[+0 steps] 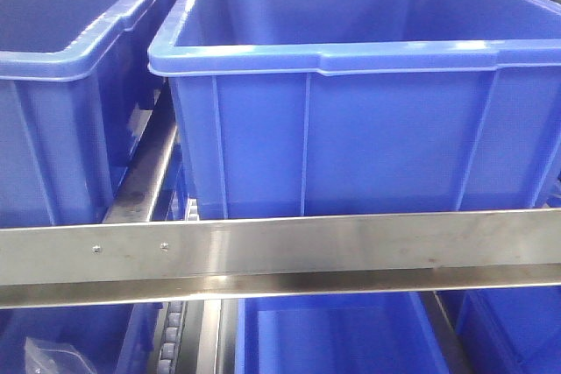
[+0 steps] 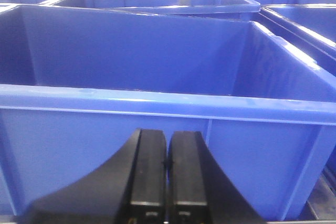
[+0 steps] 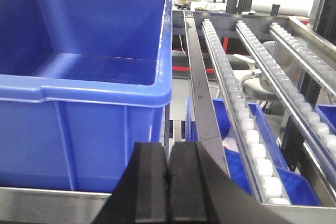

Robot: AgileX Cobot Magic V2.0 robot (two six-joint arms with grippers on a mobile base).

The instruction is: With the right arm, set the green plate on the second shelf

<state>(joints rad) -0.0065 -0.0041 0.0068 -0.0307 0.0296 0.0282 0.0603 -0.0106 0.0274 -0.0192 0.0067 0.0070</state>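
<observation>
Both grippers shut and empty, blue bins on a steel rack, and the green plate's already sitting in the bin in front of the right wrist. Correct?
Not quite: no green plate shows. In the right wrist view the blue bin ahead of the right gripper is empty. The rest holds: the left gripper is also shut with nothing between the fingers, and the blue bins sit on the steel rack.

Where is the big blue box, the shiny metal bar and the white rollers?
big blue box (image 1: 351,142): front view, its front wall.
shiny metal bar (image 1: 280,251): front view, the middle of its face.
white rollers (image 3: 239,109): right wrist view, one roller midway along the track.
</observation>
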